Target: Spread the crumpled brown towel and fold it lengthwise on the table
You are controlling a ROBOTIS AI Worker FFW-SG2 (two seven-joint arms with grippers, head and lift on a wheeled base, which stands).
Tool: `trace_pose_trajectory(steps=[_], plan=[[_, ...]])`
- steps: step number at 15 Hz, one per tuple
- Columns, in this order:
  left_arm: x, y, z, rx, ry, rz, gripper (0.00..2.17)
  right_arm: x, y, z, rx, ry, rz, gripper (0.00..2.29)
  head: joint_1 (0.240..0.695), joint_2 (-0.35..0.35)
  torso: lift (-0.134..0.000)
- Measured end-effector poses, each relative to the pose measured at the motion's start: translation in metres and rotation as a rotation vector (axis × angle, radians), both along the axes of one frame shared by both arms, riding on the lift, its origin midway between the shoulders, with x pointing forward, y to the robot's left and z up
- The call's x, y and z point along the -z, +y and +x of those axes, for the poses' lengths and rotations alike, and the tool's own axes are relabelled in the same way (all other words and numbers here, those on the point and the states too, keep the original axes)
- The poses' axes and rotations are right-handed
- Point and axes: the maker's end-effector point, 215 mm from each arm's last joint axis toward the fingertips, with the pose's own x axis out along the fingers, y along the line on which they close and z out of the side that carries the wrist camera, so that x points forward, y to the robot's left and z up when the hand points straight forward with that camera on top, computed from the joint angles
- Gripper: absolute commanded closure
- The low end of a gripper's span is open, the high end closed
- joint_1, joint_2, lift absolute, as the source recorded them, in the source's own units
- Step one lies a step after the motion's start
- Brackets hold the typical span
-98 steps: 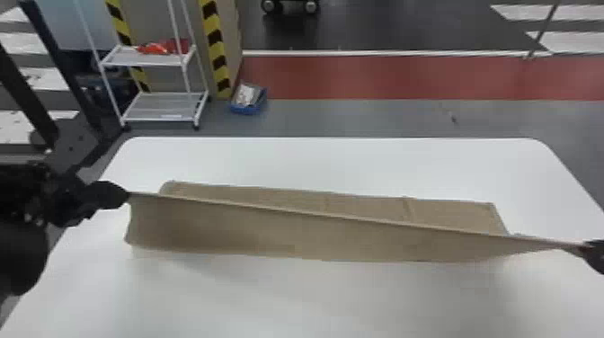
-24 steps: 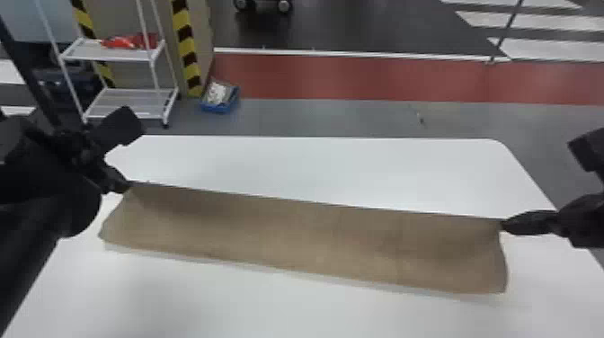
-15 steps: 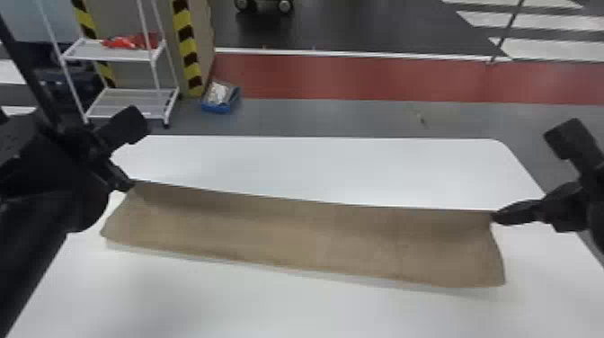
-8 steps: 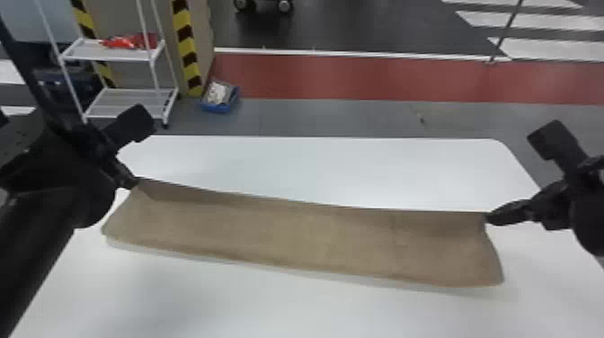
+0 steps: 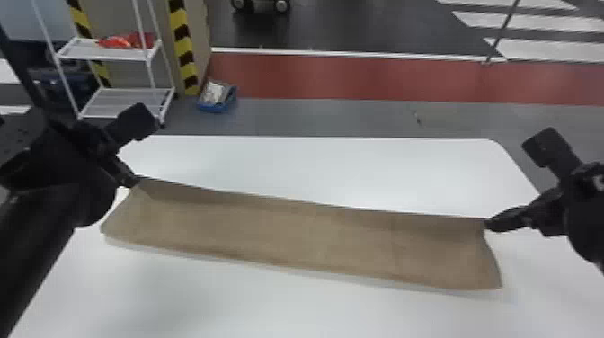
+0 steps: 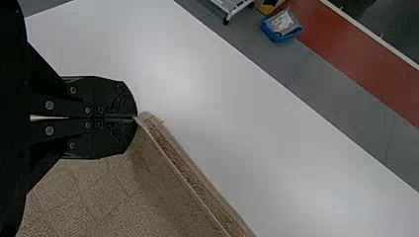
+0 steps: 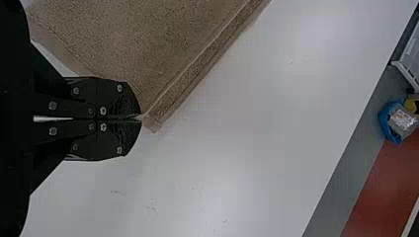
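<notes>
The brown towel point(image 5: 305, 229) is lying in a long strip across the counter point(image 5: 269, 310), going from left to right. The left tool point(image 5: 134, 181) is pinching its far left corner, with both fingers closed tight. The right tool point(image 5: 489, 224) is pinching its far right corner, and its fingers are closed too. In both wrist views, one towel edge is showing beside another at the far side, so the towel is looking folded in half the long way. I think the job is nearly done.

The cloth is looking soft, floppy and light, with a bit of fuzz that should be helping the tools grip. It isn't looking like a thing that breaks, but it could be bunching up if the tools come closer together. The two far corners are being good places to hold. Next, the tools should be laying that edge down flat and gently letting go.
</notes>
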Motion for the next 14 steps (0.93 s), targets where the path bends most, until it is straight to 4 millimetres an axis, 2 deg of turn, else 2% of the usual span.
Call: trace_pose_trajectory(steps=[6, 7, 8, 9, 10, 11, 12, 13, 14], plan=[[0.003, -0.014, 0.004, 0.008, -0.014, -0.001, 2.12, 0.005, 0.002, -0.002, -0.001, 0.007, -0.001, 1.47, 0.695, -0.089, -0.123], [0.003, -0.016, 0.006, 0.008, -0.02, -0.001, 2.01, 0.006, 0.002, -0.002, 0.0, 0.009, 0.0, 1.46, 0.695, -0.091, -0.123], [0.002, -0.016, 0.008, 0.005, -0.031, 0.004, 1.64, 0.006, 0.002, -0.003, 0.0, 0.009, 0.0, 1.43, 0.695, -0.092, -0.123], [0.0, -0.015, 0.01, 0.0, -0.047, 0.013, 1.12, 0.007, 0.002, -0.003, 0.002, 0.011, 0.0, 1.28, 0.695, -0.091, -0.123], [0.001, -0.015, 0.01, -0.004, -0.055, 0.016, 0.42, 0.008, 0.001, -0.004, 0.005, 0.012, 0.002, 1.02, 0.695, -0.091, -0.123], [0.002, -0.016, 0.01, -0.005, -0.059, 0.013, 0.0, 0.008, 0.0, -0.005, 0.009, 0.013, 0.004, 0.57, 0.695, -0.093, -0.123], [0.003, -0.017, 0.009, -0.008, -0.065, 0.008, 0.0, 0.01, -0.001, -0.007, 0.017, 0.016, 0.009, 0.25, 0.695, -0.095, -0.123], [0.003, -0.017, 0.009, -0.013, -0.072, 0.007, 0.0, 0.012, -0.002, -0.008, 0.03, 0.014, 0.012, 0.13, 0.695, -0.096, -0.123], [0.004, -0.017, 0.009, -0.018, -0.079, 0.01, 0.0, 0.012, -0.003, -0.008, 0.042, 0.01, 0.014, 0.1, 0.695, -0.097, -0.123]])
